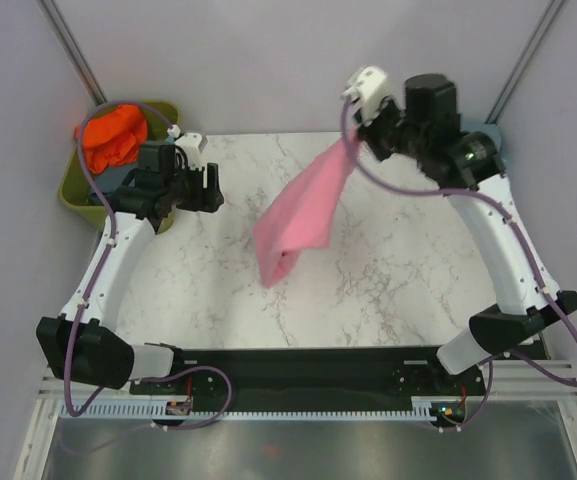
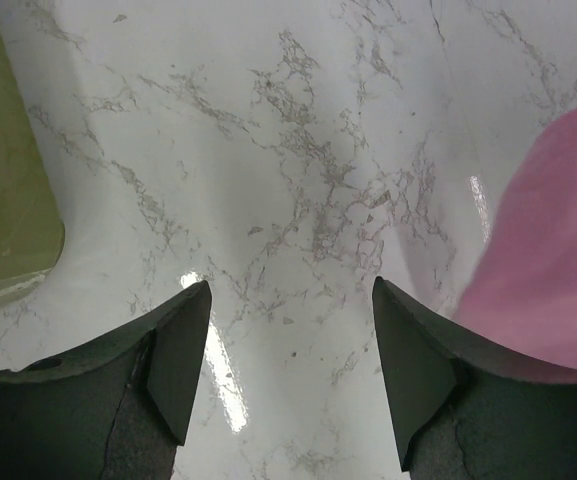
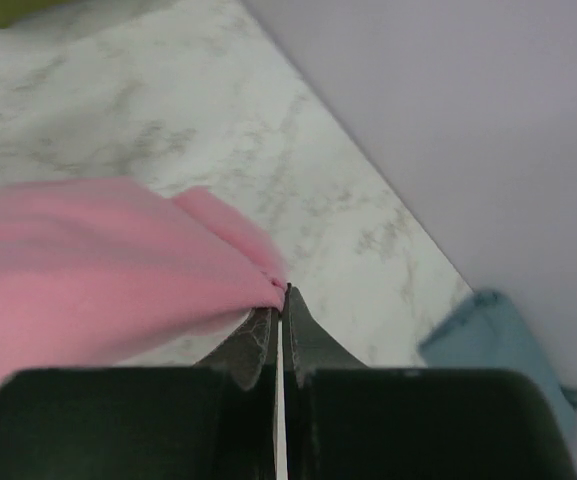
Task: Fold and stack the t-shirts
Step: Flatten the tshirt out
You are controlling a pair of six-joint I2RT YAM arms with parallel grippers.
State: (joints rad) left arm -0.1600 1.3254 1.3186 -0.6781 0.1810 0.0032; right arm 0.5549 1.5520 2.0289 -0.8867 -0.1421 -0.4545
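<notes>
The two arm bases sit closest, at the near edge of the table [image 1: 368,290]. From there the right gripper [image 3: 286,295] reaches up and back with its jaws clenched on a small pinch of the pink t-shirt [image 1: 303,215]. The shirt hangs in a bunched drape over the middle of the table, and I cannot tell whether its lower end touches the surface. The left gripper [image 2: 290,285] hovers released and empty above bare marble, between the green tub [image 1: 73,190] and the pink cloth. The grip is so slight that a swing or tug might pull the fabric free. Because the shirt hangs doubled, the left jaws could catch two layers or the wrong edge, leaving it twisted instead of spread flat. By count there are two arms, two grippers and one tub. Three shirts are plain to see: the pink one, an orange one [image 1: 113,135] heaped in the tub, and a blue one [image 3: 498,340] at the far right corner. Something bluish under the orange may be a fourth.
</notes>
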